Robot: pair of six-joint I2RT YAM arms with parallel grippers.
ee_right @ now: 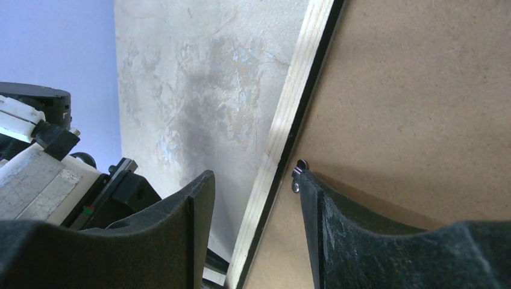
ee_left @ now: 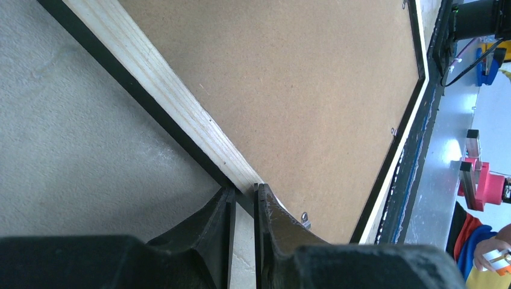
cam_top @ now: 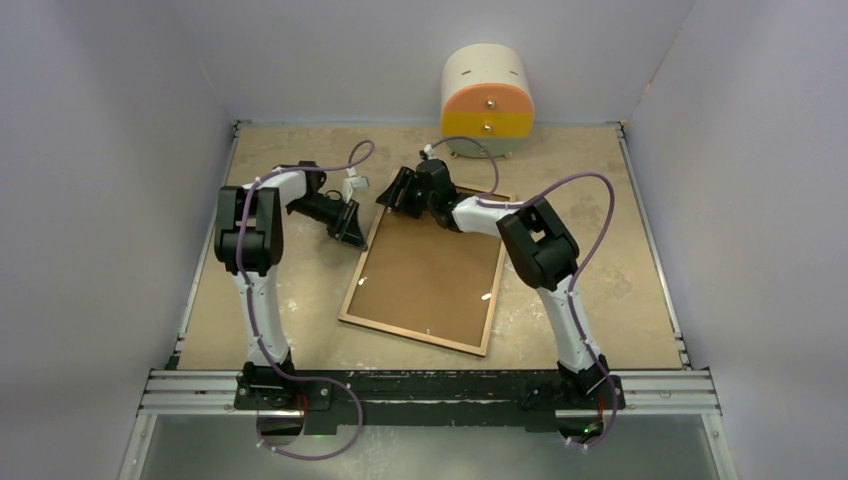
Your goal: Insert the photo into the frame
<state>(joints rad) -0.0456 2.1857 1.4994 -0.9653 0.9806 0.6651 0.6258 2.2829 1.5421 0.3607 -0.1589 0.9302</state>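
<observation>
We see pale lilac walls (cam_top: 100,110) around a scuffed beige tabletop (cam_top: 625,290), a cream-and-orange drawer unit (cam_top: 487,95) at the back.

I can't read any words, numbers or signs here: not on the frame (cam_top: 412,336), its brown board (cam_top: 430,270), or the round box (cam_top: 487,95) far back.

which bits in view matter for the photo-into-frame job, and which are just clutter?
Job:
- frame, lying back up
- backing board, seated in the frame
- left tool, shut on the frame's side rail
- right tool, open, straddling the frame's edge
- photo: not visible

Lying about:
- drawer unit, at the back of the table
</observation>
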